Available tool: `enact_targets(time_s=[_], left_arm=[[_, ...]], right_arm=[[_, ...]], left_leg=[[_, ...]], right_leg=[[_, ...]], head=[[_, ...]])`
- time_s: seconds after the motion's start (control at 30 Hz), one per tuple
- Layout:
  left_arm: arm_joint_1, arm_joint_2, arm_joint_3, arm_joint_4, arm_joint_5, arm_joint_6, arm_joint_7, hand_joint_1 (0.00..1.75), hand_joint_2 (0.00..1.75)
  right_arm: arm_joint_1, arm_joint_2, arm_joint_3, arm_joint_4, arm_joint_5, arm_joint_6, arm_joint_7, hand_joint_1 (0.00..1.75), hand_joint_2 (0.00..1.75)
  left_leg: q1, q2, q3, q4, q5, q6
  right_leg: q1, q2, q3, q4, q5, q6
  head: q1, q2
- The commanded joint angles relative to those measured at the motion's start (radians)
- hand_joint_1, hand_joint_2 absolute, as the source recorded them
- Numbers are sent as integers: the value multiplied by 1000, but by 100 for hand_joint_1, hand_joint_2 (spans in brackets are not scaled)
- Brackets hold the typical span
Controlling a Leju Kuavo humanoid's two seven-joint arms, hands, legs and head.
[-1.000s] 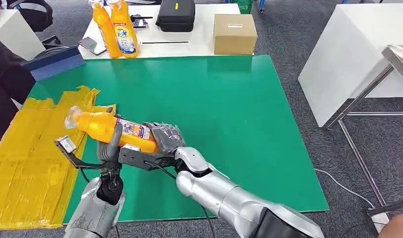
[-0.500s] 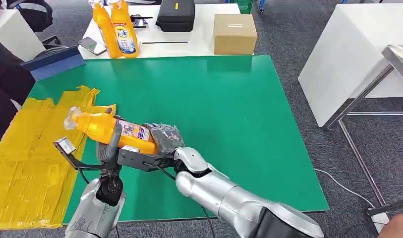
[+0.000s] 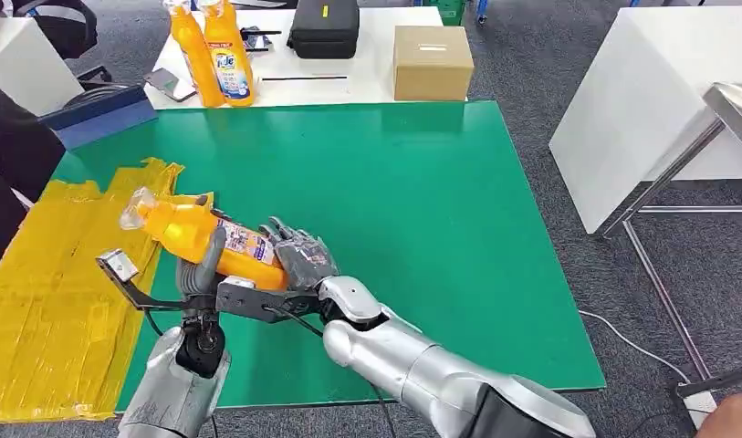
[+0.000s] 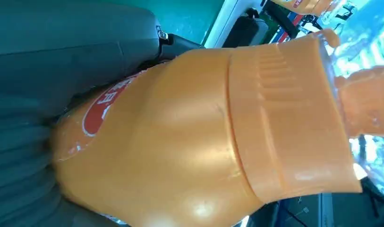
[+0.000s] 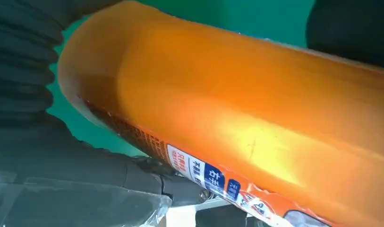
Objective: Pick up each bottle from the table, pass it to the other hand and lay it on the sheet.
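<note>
An orange bottle (image 3: 198,237) with a printed label is held tilted above the green table (image 3: 422,210), its clear cap pointing toward the yellow sheet (image 3: 47,301). My left hand (image 3: 203,269) grips the bottle around its middle from below. My right hand (image 3: 303,255) sits at the bottle's base with its fingers lifted and spread off it. The left wrist view has the bottle's shoulder and cap (image 4: 190,142) close against the left hand (image 4: 62,56). The bottle's orange body (image 5: 256,113) also lies beside the right hand (image 5: 24,61) in the right wrist view.
Two more orange bottles (image 3: 212,55) stand on the white table behind, next to a black case (image 3: 323,27) and a cardboard box (image 3: 431,62). Another white table (image 3: 641,100) stands at the right. A dark-clothed person (image 3: 6,155) stands at the left edge.
My right hand's fingers have uncurled from the bottle's base and now stand spread. The bottle has tipped slightly, cap end higher, in the left hand's grip.
</note>
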Motion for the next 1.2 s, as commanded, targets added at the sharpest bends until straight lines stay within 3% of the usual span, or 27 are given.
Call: enact_targets(time_s=[0.03,0.47,0.63,0.67,0.7,0.77,0.83,0.97,1.07,1.2], left_arm=[[-48,6,7,11,-1,2,4,175,175],[-62,-1,5,38,-4,-10,7,175,175],[-56,6,17,31,-11,-4,-3,175,175],[-46,18,33,15,-22,7,-21,175,175],[-35,30,50,-4,-29,7,-28,175,175],[-15,39,88,-36,-44,-14,-16,175,175],[-10,38,100,-45,-52,-15,-18,175,175],[43,52,153,-105,-76,-30,-28,175,175],[71,53,179,-138,-89,-41,-26,175,175],[62,66,205,-160,-169,-9,-41,175,175]], right_arm=[[-18,-7,37,45,-5,5,-3,0,0],[-13,-7,8,69,6,5,-18,0,0],[-20,-7,-70,70,80,-89,-24,0,0],[-11,-22,-171,21,173,-175,-36,0,0],[18,-67,-252,-103,265,-159,-17,0,0],[132,-119,-444,-398,456,15,14,0,0],[165,-117,-502,-460,524,-4,-5,0,0],[297,-202,-667,-783,612,5,-25,0,0],[376,-257,-716,-851,623,5,-48,0,0],[405,-268,-741,-804,621,2,-60,0,0]], left_leg=[[0,-1,0,0,0,-1],[0,-2,1,0,0,-1],[0,-2,1,0,0,-1],[0,-2,0,0,0,-1],[0,-2,1,0,0,-1],[1,-1,0,0,0,-1],[1,-1,0,0,0,-1],[1,-3,-1,0,0,-1],[0,-4,1,0,0,0],[0,-5,2,0,0,-1]], right_leg=[[0,-2,1,0,0,-1],[0,-3,2,0,-1,-1],[0,-3,2,0,-1,-1],[0,-3,1,0,0,-1],[0,-3,2,0,-1,-1],[1,-2,0,0,0,-1],[1,-2,1,-1,0,-1],[1,-3,1,-1,0,-1],[1,-5,3,-2,-1,0],[0,-6,4,-2,-1,0]], head=[[0,0],[0,0],[0,0],[0,0],[0,0],[0,0],[0,0],[0,0],[0,0],[0,0]])
